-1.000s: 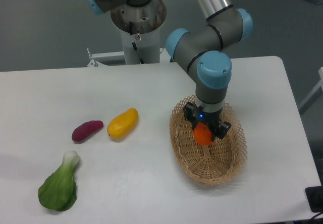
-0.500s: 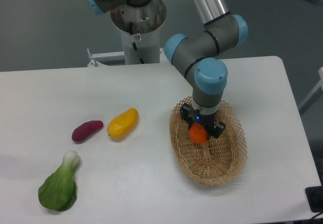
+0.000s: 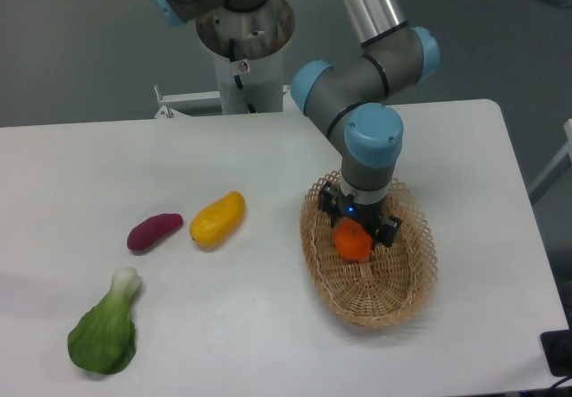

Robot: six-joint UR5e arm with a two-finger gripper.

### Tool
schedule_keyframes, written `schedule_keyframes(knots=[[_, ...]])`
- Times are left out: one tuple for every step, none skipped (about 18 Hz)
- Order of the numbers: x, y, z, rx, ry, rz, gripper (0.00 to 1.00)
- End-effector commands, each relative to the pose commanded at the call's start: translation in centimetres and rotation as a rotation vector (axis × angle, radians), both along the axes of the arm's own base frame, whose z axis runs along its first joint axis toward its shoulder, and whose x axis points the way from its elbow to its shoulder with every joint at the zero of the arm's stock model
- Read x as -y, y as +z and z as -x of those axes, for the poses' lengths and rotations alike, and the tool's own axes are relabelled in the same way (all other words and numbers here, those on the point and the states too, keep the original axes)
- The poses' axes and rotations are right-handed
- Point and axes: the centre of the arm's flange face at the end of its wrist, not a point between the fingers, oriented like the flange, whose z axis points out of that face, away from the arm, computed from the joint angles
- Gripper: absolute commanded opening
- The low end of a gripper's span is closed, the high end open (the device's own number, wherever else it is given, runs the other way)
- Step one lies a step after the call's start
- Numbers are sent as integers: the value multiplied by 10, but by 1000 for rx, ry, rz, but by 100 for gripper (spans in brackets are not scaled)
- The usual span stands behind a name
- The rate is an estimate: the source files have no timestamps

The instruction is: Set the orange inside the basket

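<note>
The orange (image 3: 353, 243) lies inside the tan wicker basket (image 3: 413, 276) at the right of the table, toward the basket's far end. My gripper (image 3: 359, 226) hangs straight down over the basket, just above the orange. Its jaws stand apart on either side of the fruit's top and no longer carry it. The arm's wrist hides the basket's far rim.
A yellow-orange mango-like fruit (image 3: 217, 218) and a purple sweet potato (image 3: 154, 232) lie left of the basket at mid table. A green bok choy (image 3: 105, 336) lies at the front left. The robot's base (image 3: 243, 30) stands behind the table.
The gripper shifted slightly left and back over the basket. The orange has dropped out from between the jaws and now sits lower, on the basket's floor.
</note>
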Motion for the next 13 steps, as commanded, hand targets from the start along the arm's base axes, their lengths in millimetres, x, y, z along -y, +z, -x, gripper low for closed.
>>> schedule_keyframes(knots=[[-1, 4, 1, -5, 0, -6, 100], [-2, 7, 2, -11, 1, -11, 100], [-4, 14, 5, -23, 1, -20, 100], [-4, 15, 5, -25, 1, -23, 100], [-4, 16, 5, -25, 1, -23, 100], [-5, 18, 6, -29, 1, -29, 100], [-7, 22, 8, -36, -1, -34, 100], [-7, 25, 10, -40, -1, -40, 100], [-7, 26, 10, -41, 0, -41, 100], [-7, 26, 11, -41, 0, -41, 100], [-8, 25, 10, -42, -1, -39, 100], [-8, 26, 10, -42, -1, -42, 100], [-7, 26, 11, -42, -1, -41, 100]])
